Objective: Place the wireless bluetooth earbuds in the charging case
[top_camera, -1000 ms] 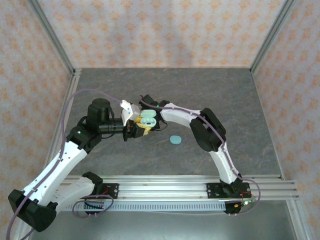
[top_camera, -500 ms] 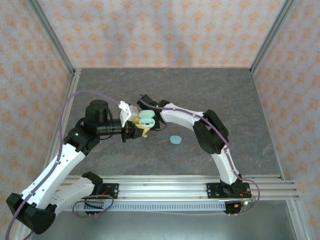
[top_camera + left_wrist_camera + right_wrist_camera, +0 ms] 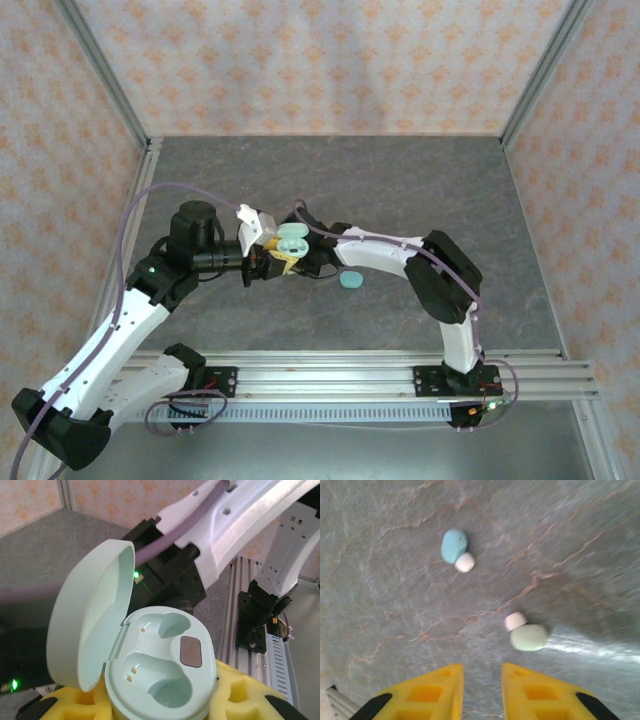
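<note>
The charging case [image 3: 165, 672] is pale mint with its lid [image 3: 87, 625] swung open to the left. Both of its wells are empty. My left gripper [image 3: 160, 702] is shut on the case's base with yellow foam fingers [image 3: 247, 695]. From above, the case [image 3: 293, 240] hangs over the table's middle in the left gripper [image 3: 278, 258]. Two earbuds lie on the grey table under my right wrist: a teal one [image 3: 454, 545] farther off and a mint one [image 3: 529, 637] near the right fingertip. My right gripper [image 3: 481, 669] is open just above the table, with nothing between its fingers.
A closed teal oval case [image 3: 350, 280] lies on the table right of the held case. The right arm's forearm [image 3: 385, 252] stretches low across the middle. Aluminium rails [image 3: 330, 375] run along the near edge, and patterned walls enclose the table.
The right arm's elbow has swung right and toward the near edge, and its gripper has risen slightly beside the held case. Its jaws have narrowed slightly. The left arm has hardly moved.
</note>
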Action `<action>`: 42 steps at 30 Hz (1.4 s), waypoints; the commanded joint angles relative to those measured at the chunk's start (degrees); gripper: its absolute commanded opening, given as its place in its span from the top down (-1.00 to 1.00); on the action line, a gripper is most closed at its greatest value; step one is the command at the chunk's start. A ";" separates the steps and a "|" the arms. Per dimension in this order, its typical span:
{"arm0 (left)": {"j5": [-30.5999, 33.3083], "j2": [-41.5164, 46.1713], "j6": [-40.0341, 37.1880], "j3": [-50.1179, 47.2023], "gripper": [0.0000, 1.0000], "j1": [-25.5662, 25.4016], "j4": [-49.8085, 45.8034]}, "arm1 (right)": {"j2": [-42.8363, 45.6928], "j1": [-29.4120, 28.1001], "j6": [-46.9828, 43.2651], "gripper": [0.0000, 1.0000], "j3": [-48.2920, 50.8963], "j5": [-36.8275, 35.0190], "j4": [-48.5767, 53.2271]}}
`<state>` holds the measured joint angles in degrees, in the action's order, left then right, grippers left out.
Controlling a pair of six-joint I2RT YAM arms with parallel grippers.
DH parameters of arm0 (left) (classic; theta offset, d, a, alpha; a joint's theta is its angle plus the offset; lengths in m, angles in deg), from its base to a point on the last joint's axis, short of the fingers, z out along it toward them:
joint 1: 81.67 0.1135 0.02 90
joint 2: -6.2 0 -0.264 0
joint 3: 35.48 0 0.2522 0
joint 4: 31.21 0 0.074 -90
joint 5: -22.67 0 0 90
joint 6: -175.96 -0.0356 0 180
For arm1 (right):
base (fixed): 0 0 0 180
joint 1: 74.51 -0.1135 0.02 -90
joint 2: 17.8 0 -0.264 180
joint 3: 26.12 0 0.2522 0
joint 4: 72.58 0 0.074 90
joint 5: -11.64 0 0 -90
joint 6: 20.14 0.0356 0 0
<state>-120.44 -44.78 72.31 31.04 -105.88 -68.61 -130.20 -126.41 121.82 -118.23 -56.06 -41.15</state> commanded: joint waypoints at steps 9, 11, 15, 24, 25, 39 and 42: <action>0.27 1.62 -1.36 0.49 0.80 0.42 -0.23 | -3.59 -0.97 6.64 0.50 1.96 -0.10 -5.70; 0.35 1.58 -1.60 0.46 0.80 0.39 -0.18 | -4.03 -0.97 6.99 0.50 1.90 -0.17 -5.54; 0.33 1.58 -1.83 0.44 0.80 0.41 -0.48 | -4.48 -0.92 7.13 0.45 1.94 -1.47 -3.92; 0.54 1.86 -2.41 0.54 0.80 0.43 -1.16 | -4.93 -0.57 6.07 0.29 0.46 -3.60 0.27; 0.60 1.99 -2.38 0.49 0.80 0.45 -1.26 | -4.82 -0.47 5.76 0.28 0.27 -3.99 0.89; 0.72 2.60 -2.35 0.14 0.80 0.39 -1.32 | -5.78 1.01 2.10 0.34 -2.42 -7.03 5.22; 0.67 2.66 -2.42 0.08 0.80 0.46 -1.47 | -6.19 1.01 2.10 0.38 -2.88 -6.76 4.92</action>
<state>-120.37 -43.06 70.85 31.04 -105.90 -69.71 -135.09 -126.06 125.08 -119.63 -59.75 -38.48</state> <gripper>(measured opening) 0.318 0.312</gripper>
